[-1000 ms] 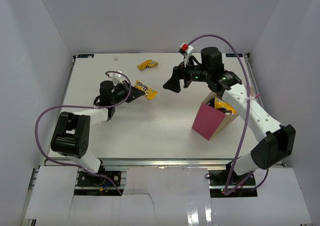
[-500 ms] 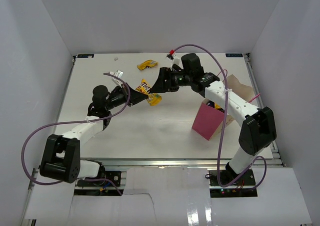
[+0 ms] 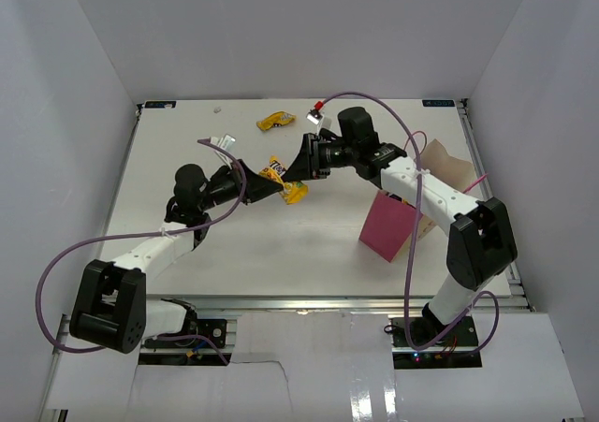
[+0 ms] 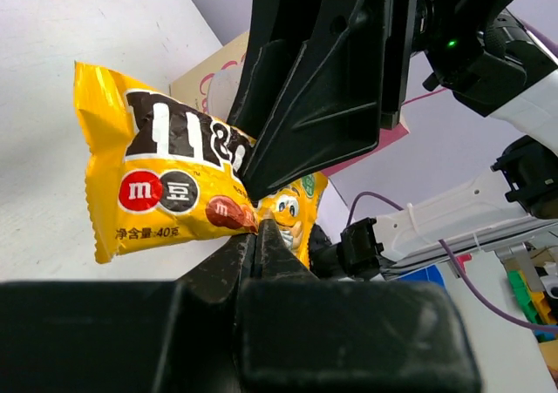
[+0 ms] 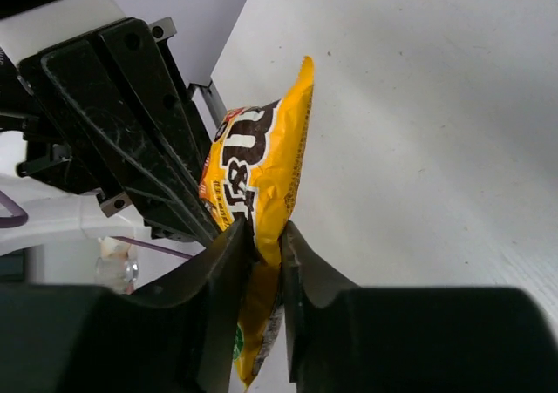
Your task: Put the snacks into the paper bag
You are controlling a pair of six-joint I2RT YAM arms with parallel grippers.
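A yellow candy pack (image 3: 284, 181) hangs above the table between both grippers. My left gripper (image 3: 266, 187) pinches its lower edge, jaws nearly together on the yellow candy pack (image 4: 166, 193) in the left wrist view. My right gripper (image 3: 298, 170) is shut on the same pack (image 5: 258, 171) from the other side, its fingers (image 5: 228, 249) pressing the wrapper. The left gripper (image 4: 258, 233) and right gripper (image 5: 267, 241) face each other closely. The magenta paper bag (image 3: 391, 227) stands upright at the right, partly behind the right arm. Another yellow pack (image 3: 276, 120) lies at the far edge.
White walls close in the table (image 3: 234, 244) on three sides. The right arm's purple cable (image 3: 412, 244) loops in front of the paper bag. A small white scrap (image 3: 217, 109) lies near the far left corner.
The right arm swung left to the pack held up by the left gripper, and its jaws closed on the pack. The left arm lifted the pack slightly toward the centre.
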